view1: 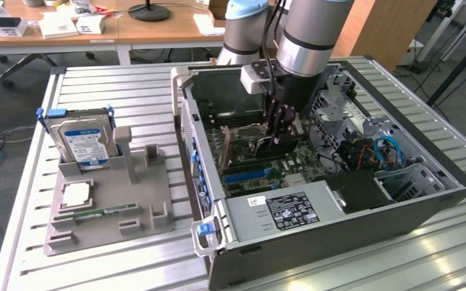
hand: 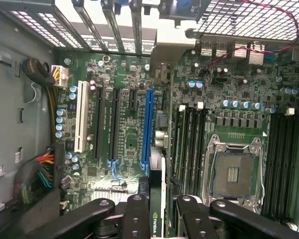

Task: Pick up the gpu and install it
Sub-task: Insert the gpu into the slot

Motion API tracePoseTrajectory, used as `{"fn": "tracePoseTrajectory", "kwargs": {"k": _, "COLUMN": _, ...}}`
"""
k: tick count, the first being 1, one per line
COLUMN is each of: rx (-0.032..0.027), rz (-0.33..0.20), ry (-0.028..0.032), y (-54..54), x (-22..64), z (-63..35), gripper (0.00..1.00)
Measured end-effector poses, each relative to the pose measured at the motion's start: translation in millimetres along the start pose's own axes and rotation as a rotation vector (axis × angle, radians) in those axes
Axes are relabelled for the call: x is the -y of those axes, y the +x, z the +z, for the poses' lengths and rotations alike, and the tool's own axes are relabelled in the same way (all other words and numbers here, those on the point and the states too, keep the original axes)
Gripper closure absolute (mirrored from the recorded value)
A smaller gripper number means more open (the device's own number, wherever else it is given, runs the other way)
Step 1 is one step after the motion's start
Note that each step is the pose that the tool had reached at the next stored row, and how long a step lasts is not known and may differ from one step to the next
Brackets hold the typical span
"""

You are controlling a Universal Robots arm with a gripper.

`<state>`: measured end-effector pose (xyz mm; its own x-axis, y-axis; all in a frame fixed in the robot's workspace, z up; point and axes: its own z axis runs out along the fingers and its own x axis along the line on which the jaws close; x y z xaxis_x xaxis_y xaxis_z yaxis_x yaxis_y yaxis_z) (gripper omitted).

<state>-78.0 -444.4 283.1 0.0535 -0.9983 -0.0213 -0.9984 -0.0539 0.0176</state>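
My gripper [view1: 279,134] hangs inside the open computer case [view1: 241,254], just above the motherboard [view1: 293,160]. It is shut on the gpu [view1: 275,124], which hangs upright between the fingers as a dark card. In the wrist view the gpu [hand: 156,219] appears edge-on, with a green logo on its dark face, clamped between the black fingers [hand: 137,214] of the gripper [hand: 162,206]. Its edge runs roughly in line with the long blue slot [hand: 148,129] on the motherboard [hand: 129,144]. The card is still clear of the slot.
A grey fixture [view1: 111,206] at the exterior view's left holds an upright blue-labelled hard drive [view1: 85,142], a processor chip [view1: 77,194] and a memory stick [view1: 95,214]. Beside the blue slot are black slots [hand: 114,124], a white slot [hand: 81,117], memory slots [hand: 189,139] and the processor socket [hand: 234,174].
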Motion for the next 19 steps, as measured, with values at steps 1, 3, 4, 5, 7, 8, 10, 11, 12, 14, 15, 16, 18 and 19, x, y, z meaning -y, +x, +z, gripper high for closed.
{"fn": "tracePoseTrajectory", "kwargs": {"k": 1, "rx": -0.0001, "rz": -0.001, "ry": 0.0, "y": 0.0, "x": -0.1, "z": 0.8, "gripper": 0.74}}
{"fn": "tracePoseTrajectory", "kwargs": {"k": 3, "rx": -0.0001, "rz": -0.003, "ry": -0.0001, "y": 0.0, "x": -0.2, "z": 2.3, "gripper": 0.74}}
{"fn": "tracePoseTrajectory", "kwargs": {"k": 4, "rx": -0.0002, "rz": -0.004, "ry": -0.0001, "y": 0.0, "x": -0.2, "z": 3.0, "gripper": 0.74}}
{"fn": "tracePoseTrajectory", "kwargs": {"k": 5, "rx": -0.0002, "rz": -0.006, "ry": -0.0001, "y": 0.1, "x": -0.2, "z": 3.7, "gripper": 0.74}}
{"fn": "tracePoseTrajectory", "kwargs": {"k": 7, "rx": -0.0003, "rz": -0.007, "ry": -0.0002, "y": 0.1, "x": -0.3, "z": 4.1, "gripper": 0.74}}
{"fn": "tracePoseTrajectory", "kwargs": {"k": 8, "rx": -0.0003, "rz": -0.007, "ry": -0.0002, "y": 0.1, "x": -0.3, "z": 4.1, "gripper": 0.74}}
{"fn": "tracePoseTrajectory", "kwargs": {"k": 10, "rx": -0.0002, "rz": -0.007, "ry": -0.0001, "y": 0.0, "x": -0.9, "z": 4.2, "gripper": 0.74}}
{"fn": "tracePoseTrajectory", "kwargs": {"k": 11, "rx": -0.0002, "rz": -0.007, "ry": 0.0004, "y": 0.0, "x": -1.6, "z": 4.2, "gripper": 0.74}}
{"fn": "tracePoseTrajectory", "kwargs": {"k": 12, "rx": -0.0002, "rz": -0.008, "ry": 0.0009, "y": -0.1, "x": -2.3, "z": 4.2, "gripper": 0.74}}
{"fn": "tracePoseTrajectory", "kwargs": {"k": 14, "rx": -0.0003, "rz": -0.008, "ry": 0.002, "y": -0.1, "x": -3.3, "z": 4.2, "gripper": 0.74}}
{"fn": "tracePoseTrajectory", "kwargs": {"k": 15, "rx": -0.0005, "rz": -0.009, "ry": 0.0026, "y": -0.1, "x": -3.4, "z": 4.2, "gripper": 0.74}}
{"fn": "tracePoseTrajectory", "kwargs": {"k": 16, "rx": -0.0005, "rz": -0.01, "ry": 0.0034, "y": -0.1, "x": -3.5, "z": 4.3, "gripper": 0.74}}
{"fn": "tracePoseTrajectory", "kwargs": {"k": 18, "rx": -0.0006, "rz": -0.011, "ry": 0.0055, "y": -0.1, "x": -4.0, "z": 4.5, "gripper": 0.74}}
{"fn": "tracePoseTrajectory", "kwargs": {"k": 19, "rx": -0.0007, "rz": -0.012, "ry": 0.0066, "y": -0.2, "x": -4.3, "z": 4.6, "gripper": 0.74}}
